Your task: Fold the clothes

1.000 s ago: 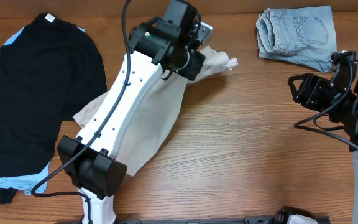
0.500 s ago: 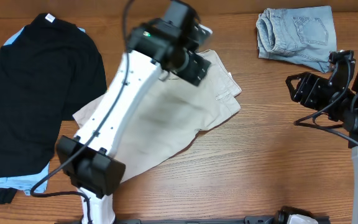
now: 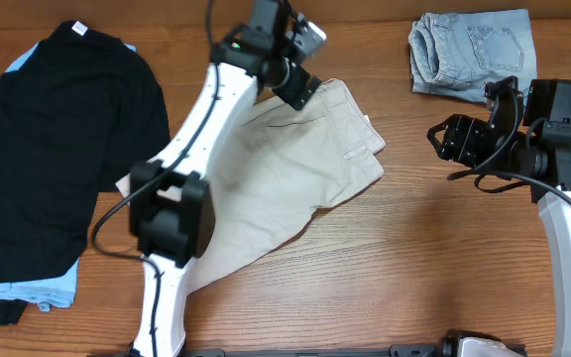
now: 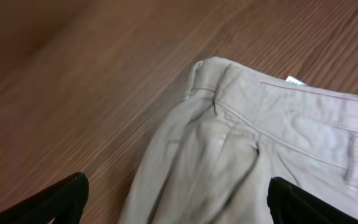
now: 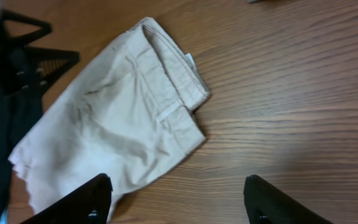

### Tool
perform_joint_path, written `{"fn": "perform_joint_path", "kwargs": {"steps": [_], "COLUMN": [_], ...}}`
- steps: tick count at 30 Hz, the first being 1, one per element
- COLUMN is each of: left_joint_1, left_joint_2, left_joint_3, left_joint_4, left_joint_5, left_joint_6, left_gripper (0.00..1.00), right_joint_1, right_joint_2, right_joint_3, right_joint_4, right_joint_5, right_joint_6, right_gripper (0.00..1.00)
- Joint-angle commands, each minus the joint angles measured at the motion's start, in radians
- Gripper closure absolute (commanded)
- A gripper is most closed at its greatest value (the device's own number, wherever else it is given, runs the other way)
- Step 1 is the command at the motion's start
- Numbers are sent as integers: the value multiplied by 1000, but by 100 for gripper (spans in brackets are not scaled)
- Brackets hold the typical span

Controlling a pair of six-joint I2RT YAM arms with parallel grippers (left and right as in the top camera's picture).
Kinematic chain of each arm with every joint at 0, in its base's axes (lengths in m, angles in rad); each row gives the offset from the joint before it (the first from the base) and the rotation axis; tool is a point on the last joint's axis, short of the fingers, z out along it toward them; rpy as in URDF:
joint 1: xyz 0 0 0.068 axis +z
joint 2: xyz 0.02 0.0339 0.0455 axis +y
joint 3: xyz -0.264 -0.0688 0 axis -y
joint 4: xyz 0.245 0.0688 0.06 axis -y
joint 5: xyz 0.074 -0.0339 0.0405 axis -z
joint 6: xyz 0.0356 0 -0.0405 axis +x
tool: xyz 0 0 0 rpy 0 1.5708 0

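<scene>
large light beige cotton shorts (image 3: 300, 164) lie folded once on the wooden desk (image 3: 424, 268); another fold likely remains. left gripper (image 4: 179, 190), right gripper (image 5: 178, 186): wide, empty.

The shorts (image 3: 305, 169) are a plain pale beige khaki, with a small white label (image 4: 296, 80) and a thin reddish line along the waistband. Left of them lies a black T-shirt (image 3: 57, 149), with light blue cloth (image 3: 23, 291) peeking out beneath. Off to their right are faded light-blue denim shorts (image 3: 474, 55). The table (image 3: 414, 268) is warm brown, streaky-grained wood. The left arm (image 3: 201, 124) and right arm (image 3: 563, 228) are white with black joints.
</scene>
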Motion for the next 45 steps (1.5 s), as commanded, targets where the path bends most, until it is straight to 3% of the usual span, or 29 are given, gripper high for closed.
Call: {"fn": "perform_joint_path", "kwargs": {"steps": [1,8,15,23,25,29,31,37,45], "left_joint_1": [-23,-71,-84,-83,-83,-83,-83,-78,-84], "left_joint_2": [48,134,169,172,175,179,179,125,-28], "left_joint_3": [4,4,4,4,4,3,3,62,398], "left_joint_4": [34,77,76,82,86,81,77,24,-207], "left_joint_5": [64,51,34,-40,-47,-72,-117,-188,-186], "left_joint_6": [45,66,66,66,66,85,80,-47,-86], "left_gripper": [7,7,22,30,40,83,96,96,96], "right_joint_1": [-3,-2,-3,-3,-3,-2,-3,-3,-2], "right_joint_2": [-6,-6,-6,-6,-6,-6,-6,-6,-6], "right_joint_3": [15,15,15,15,15,15,15,15,15], "right_joint_4": [0,0,1,4,4,4,5,10,11], "right_joint_5": [64,100,137,137,137,137,138,145,144], "right_joint_6": [-1,-1,-1,-1,-2,-2,-1,-1,-1], "right_gripper": [27,26,25,25,25,25,25,25,25]}}
